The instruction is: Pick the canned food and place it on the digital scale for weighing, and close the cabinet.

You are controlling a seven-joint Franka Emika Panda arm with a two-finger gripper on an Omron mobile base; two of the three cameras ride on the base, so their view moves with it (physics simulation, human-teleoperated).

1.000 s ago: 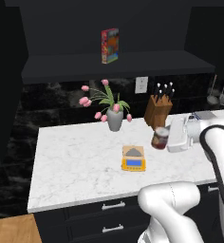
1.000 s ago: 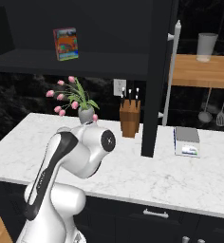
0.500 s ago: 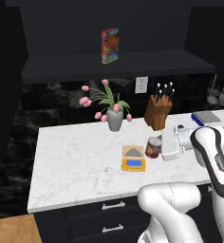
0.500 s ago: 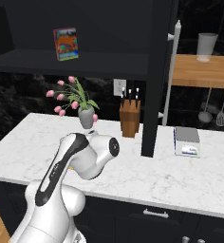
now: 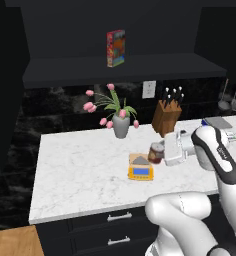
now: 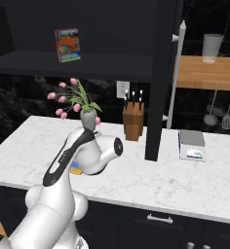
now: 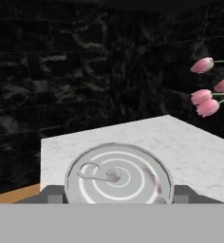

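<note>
My gripper (image 5: 159, 153) is shut on the canned food (image 5: 154, 152), a small dark red can held upright just above the counter. It hangs at the right rear corner of the digital scale (image 5: 140, 168), a flat yellow scale with a grey platform. In the hand view the can's silvery pull-tab top (image 7: 117, 178) sits between my fingertips (image 7: 50, 194). A yellow corner of the scale (image 6: 76, 169) peeks from under my arm. The black cabinet (image 6: 162, 73) stands open, its door edge-on with a silver bar handle (image 6: 177, 73).
A colourful red box (image 5: 116, 48) stands on the open cabinet shelf. A vase of pink tulips (image 5: 120, 120) and a knife block (image 5: 168, 116) stand behind the scale. A white and blue scale (image 6: 191, 144) lies to the right of the open door. The marble counter (image 5: 80, 175) spreads left.
My gripper has carried the can leftwards and a little lower, from near the knife block to the yellow scale's right edge. The scale and cabinet door have not moved.
</note>
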